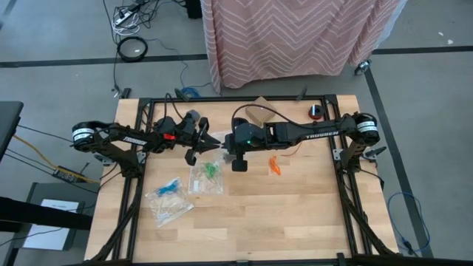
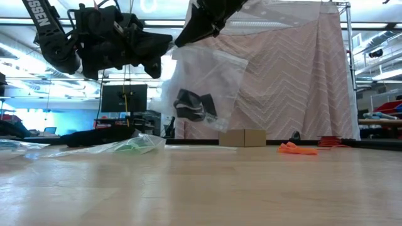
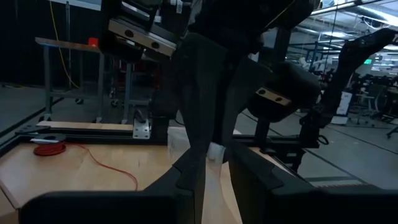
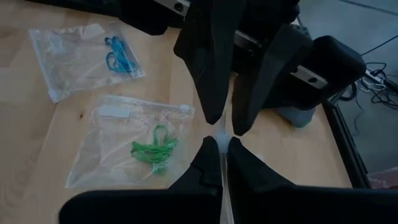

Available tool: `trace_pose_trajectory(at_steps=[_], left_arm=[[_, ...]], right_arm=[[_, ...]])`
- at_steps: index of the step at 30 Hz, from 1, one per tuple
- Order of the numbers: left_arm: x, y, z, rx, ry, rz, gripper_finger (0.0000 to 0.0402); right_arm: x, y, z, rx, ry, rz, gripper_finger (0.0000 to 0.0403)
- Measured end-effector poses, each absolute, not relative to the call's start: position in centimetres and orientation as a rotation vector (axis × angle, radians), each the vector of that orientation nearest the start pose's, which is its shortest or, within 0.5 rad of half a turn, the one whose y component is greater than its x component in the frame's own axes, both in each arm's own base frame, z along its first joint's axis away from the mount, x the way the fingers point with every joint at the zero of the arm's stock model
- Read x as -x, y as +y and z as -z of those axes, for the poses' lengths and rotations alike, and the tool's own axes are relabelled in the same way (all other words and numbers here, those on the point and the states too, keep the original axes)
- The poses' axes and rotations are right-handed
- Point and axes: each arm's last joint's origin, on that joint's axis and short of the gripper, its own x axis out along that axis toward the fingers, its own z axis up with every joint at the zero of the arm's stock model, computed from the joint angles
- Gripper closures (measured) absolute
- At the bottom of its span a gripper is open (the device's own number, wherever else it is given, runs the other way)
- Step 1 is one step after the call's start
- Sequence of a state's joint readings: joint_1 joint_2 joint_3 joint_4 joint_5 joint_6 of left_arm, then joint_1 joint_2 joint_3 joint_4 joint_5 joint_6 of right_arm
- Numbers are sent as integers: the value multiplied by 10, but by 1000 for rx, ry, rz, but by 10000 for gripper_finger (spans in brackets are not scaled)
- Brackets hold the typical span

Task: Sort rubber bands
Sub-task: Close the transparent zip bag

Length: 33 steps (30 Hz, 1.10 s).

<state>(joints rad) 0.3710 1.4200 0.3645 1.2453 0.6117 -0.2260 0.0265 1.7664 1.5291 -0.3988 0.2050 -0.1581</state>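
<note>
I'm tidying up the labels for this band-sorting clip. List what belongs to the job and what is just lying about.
Job:
- orange rubber bands, loose on the table
- green rubber bands, bagged
- blue rubber bands, bagged
- black rubber bands in the lifted bag
- left gripper and right gripper, at that bag

Lying about:
- cardboard box
- red reel

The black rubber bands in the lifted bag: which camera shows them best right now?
The low view: the black rubber bands hang inside the clear bag, held up between the left gripper and right gripper. From above the arms cover them; both wrist views show only fingers meeting at the bag's edge.
</note>
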Motion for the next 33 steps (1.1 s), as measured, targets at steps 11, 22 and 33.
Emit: trace_pose_trajectory(at_steps=[11,22,33], left_arm=[[-233,73,-197,141,-131,257,323],[-233,73,-197,146,-130,258,353],[-233,73,-197,147,-130,254,398]], right_arm=[[-401,5,-307,225,637,124,403],[-402,5,-307,219,630,103,403],[-401,5,-306,221,643,107,403]])
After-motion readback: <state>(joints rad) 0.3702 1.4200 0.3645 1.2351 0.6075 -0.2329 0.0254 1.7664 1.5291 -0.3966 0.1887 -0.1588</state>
